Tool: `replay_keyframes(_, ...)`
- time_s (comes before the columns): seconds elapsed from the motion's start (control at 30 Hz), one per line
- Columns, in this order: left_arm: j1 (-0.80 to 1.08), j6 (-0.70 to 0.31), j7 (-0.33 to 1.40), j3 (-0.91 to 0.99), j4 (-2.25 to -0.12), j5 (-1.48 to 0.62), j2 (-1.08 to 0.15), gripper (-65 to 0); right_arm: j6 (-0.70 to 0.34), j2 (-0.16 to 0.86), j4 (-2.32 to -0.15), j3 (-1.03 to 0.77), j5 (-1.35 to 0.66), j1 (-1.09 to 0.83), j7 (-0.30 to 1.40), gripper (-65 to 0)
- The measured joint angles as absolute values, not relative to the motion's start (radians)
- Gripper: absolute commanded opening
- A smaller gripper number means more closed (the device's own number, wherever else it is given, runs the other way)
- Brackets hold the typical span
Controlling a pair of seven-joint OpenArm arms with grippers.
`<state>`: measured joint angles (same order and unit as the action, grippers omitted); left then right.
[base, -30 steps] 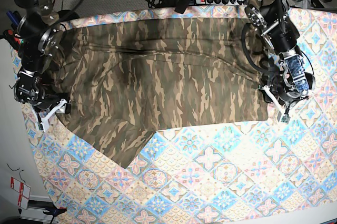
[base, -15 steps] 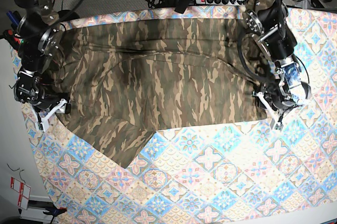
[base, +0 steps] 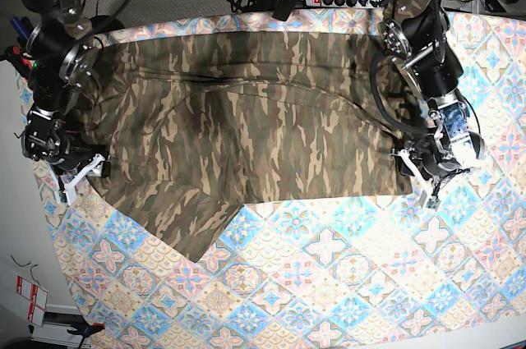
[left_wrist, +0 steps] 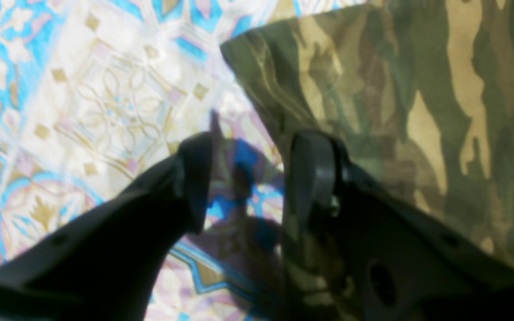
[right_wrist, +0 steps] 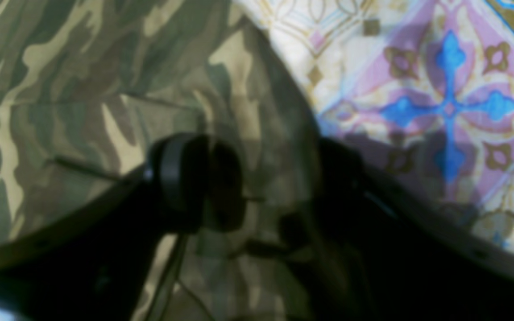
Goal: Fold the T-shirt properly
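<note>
t-shirt [base: 246, 135]: camouflage cloth, spread flat across the patterned tablecloth [base: 345, 283], one sleeve trailing toward the near edge.
step in hand: both arms stationed at opposite side edges, apparently about to take hold for a fold.
left gripper [left_wrist: 243, 178]: jaws spread, straddling the garment's corner edge, nothing pinched.
right gripper [right_wrist: 275, 187]: jaws spread over the cloth edge; grip not evident.
next move likely calls for closing on both edges together.
writing, labels: none legible.

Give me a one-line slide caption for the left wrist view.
Open left gripper straddles the camouflage T-shirt's corner edge on the patterned tablecloth.
</note>
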<state>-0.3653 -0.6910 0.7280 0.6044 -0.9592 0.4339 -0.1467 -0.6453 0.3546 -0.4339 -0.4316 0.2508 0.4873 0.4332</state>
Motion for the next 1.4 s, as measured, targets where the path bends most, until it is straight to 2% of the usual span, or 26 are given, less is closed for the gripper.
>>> replay_keyframes(0.07,-0.349,-0.694,0.724,0.604,-0.959,0.439,-0.133,-39.5,-0.642,0.355,-0.434,-0.432,0.253,0.487,0.433,-38.4)
replay_keyframes(0.17,-0.333,-0.696,0.708,0.604,-0.96,0.423,-0.131,-50.7,-0.642,0.355,-0.434,-0.432,0.253,0.487,0.433,-52.4)
replay_keyframes(0.27,-0.321,-0.7,0.701,0.604,-0.966,0.415,-0.121,-60.2,-0.642,0.354,-0.434,-0.432,0.253,0.486,0.434,-59.7)
replay_keyframes(0.3,-0.316,-0.7,0.693,0.604,-0.968,0.414,-0.119,-61.6,-0.642,0.355,-0.434,-0.428,0.253,0.485,0.434,-59.8)
replay_keyframes(0.6,-0.293,-0.693,0.673,0.552,-0.975,0.408,-0.12,-61.0,-0.642,0.358,-0.455,-0.355,0.253,0.484,0.44,-60.1)
replay_keyframes(0.7,-0.286,-0.693,0.667,0.552,-0.976,0.406,-0.12,-61.0,-0.647,0.336,-0.551,-0.347,0.271,0.451,0.49,-60.1)
replay_keyframes(0.8,-0.284,-0.695,0.665,0.551,-0.977,0.395,-0.12,-61.0,-0.653,0.326,-0.678,-0.343,0.253,0.355,0.465,-60.1)
replay_keyframes(1.03,-0.282,-0.693,0.665,0.55,-0.977,0.396,-0.119,-61.0,-0.696,0.307,-0.959,-0.342,0.258,0.176,0.529,-60.1)
replay_keyframes(1.17,-0.282,-0.692,0.664,0.549,-0.977,0.396,-0.118,-61.0,-0.702,0.306,-1.048,-0.342,0.284,0.142,0.585,-60.1)
replay_keyframes(1.4,-0.269,-0.693,0.649,0.549,-0.977,0.388,-0.119,-61.0,-0.702,0.303,-1.193,-0.345,0.281,0.099,0.582,-60.1)
